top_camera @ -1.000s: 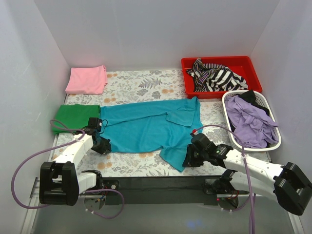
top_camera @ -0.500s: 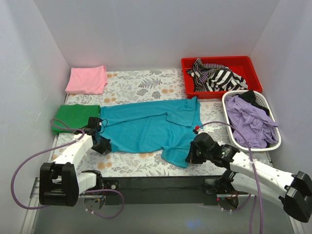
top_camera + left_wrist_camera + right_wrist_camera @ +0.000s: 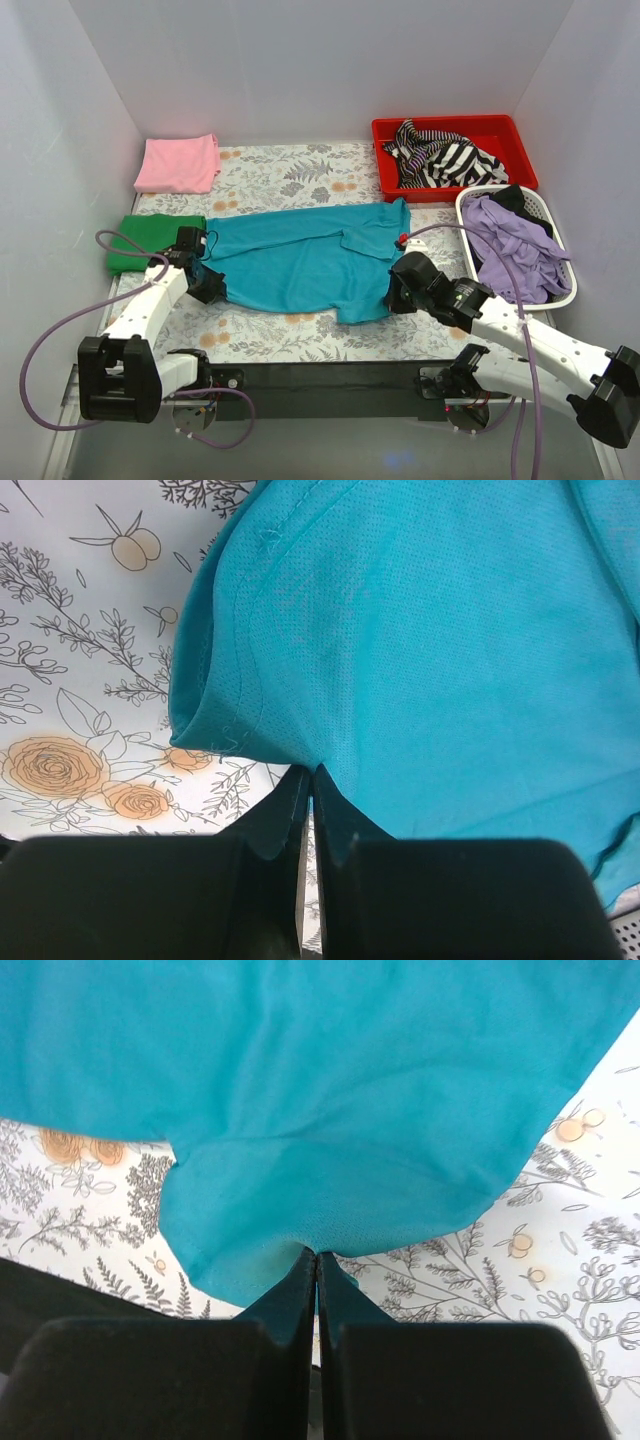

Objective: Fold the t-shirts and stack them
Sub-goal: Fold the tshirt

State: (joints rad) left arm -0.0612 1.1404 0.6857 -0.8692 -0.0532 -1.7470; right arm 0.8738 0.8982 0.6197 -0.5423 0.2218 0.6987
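Observation:
The teal t-shirt (image 3: 305, 255) lies spread across the middle of the floral table. My left gripper (image 3: 208, 284) is shut on its left near edge; the left wrist view shows the cloth (image 3: 420, 640) pinched at the fingertips. My right gripper (image 3: 398, 296) is shut on the shirt's right near edge, with the cloth (image 3: 330, 1090) lifted and pinched in the right wrist view. A folded green t-shirt (image 3: 150, 240) lies at the left, just beyond my left gripper. A folded pink t-shirt (image 3: 180, 163) lies at the back left.
A red bin (image 3: 385, 130) with striped black-and-white cloth stands at the back right. A white basket (image 3: 470, 250) with purple and black clothes stands at the right. White walls enclose the table on three sides. A black strip (image 3: 330, 378) runs along the near edge.
Only the right gripper has moved away from the near edge with the shirt's near hem. The right one has drawn the lower right flap up and back over the shirt.

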